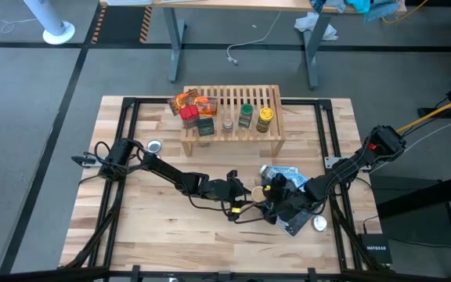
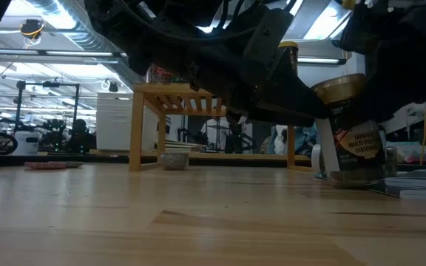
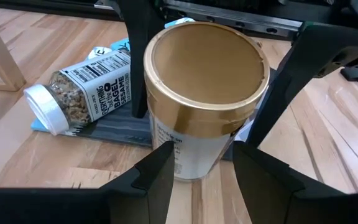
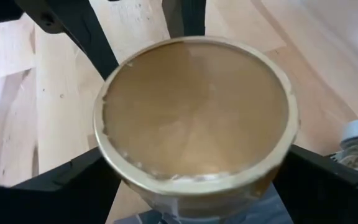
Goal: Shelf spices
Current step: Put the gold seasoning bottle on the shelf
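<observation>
A jar with a tan-gold cap [image 3: 204,74] stands upright on the table between both grippers, in front of the shelf [image 1: 232,133]. My left gripper [image 3: 201,171] reaches it from the left and is part open at its body. My right gripper [image 4: 194,186] comes from the right, open wide, with a finger on either side of the jar under the cap [image 4: 194,106]. The wooden slat shelf holds orange packets [image 1: 186,100], a red-capped jar [image 1: 188,116], a dark tin [image 1: 206,125], and green-capped [image 1: 246,113] and yellow-capped [image 1: 265,117] jars. My left gripper's two fingertips stand in front of the jar's labelled body [image 3: 185,163], below the cap. The fingers slant down from the table's left side. The jar stays upright with its base [image 2: 353,181] down on the table. My right gripper's fingers [image 3: 135,62] stand beside the cap; whether they touch it I cannot tell.
A white-capped jar of seeds [image 3: 73,93] lies on its side on a blue-and-black pouch [image 1: 284,174] just behind the jar. Silver discs lie at the left [image 1: 155,146] and by the right arm [image 1: 319,223]. Bare wood stretches along the near edge.
</observation>
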